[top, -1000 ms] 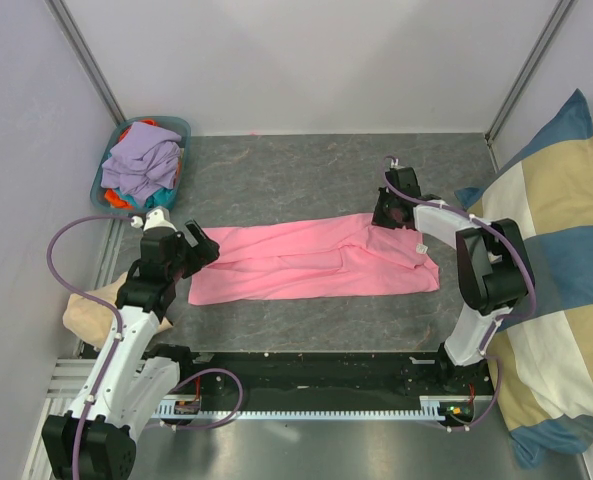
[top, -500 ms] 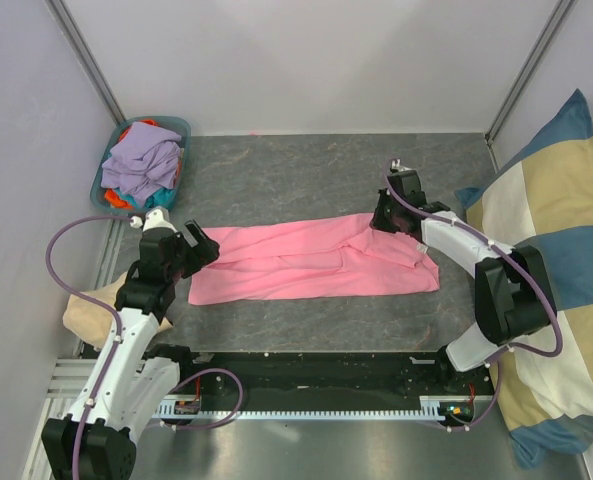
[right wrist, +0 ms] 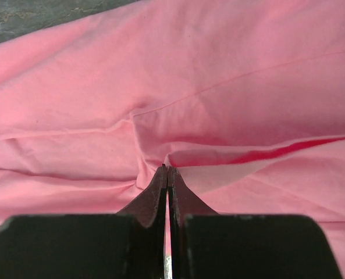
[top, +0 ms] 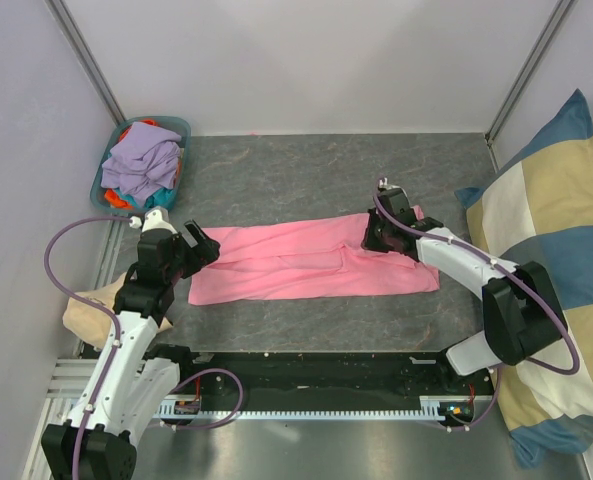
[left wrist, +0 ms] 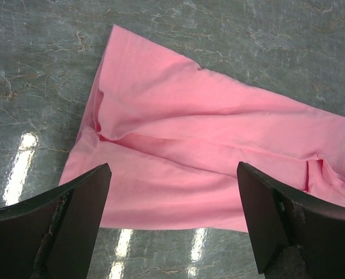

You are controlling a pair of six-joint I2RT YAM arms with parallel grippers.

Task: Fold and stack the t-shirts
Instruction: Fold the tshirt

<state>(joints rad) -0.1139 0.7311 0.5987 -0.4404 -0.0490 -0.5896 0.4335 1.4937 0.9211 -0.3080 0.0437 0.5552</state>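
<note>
Pink t-shirt (top: pixel 306 265): lies flat on the grey marbled table (top: pixel 276 170) as one long band running left to right, mid-table, in front of both arm bases. I see lengthwise creases and a folded-over flap along the middle.

Left gripper (top: pixel 198 245): jaws wide apart, nothing between them. It hangs over the left end of the band. In its own wrist view (left wrist: pixel 172 174) I see the shirt's left edge (left wrist: pixel 207 145) and one pointed corner lying on the table between the two dark fingers (left wrist: pixel 85 197), with no contact I can make out.

Right gripper (top: pixel 378 232): jaws pressed together and clamped on a small pucker of pink fabric. In the wrist view (right wrist: pixel 167 174) the cloth (right wrist: pixel 160 87) gathers into wrinkles right at the tips, and a darker pink seam runs off to the right.

Right grip location: around the middle of the band's width, towards its right end.

Basket (top: pixel 176 122): teal, at the far left corner of the table, well apart from the pink shirt.

Basket contents: a crumpled heap of lavender t-shirts (top: pixel 141 160) on top, with an orange one (top: pixel 148 123) showing at the far rim.

Checked cushion (top: pixel 556 240): blue and cream, along the right side, beside the right arm.

Beige cloth (top: pixel 81 315): off the table's left edge, beside the left arm; I can't tell what it is.
</note>
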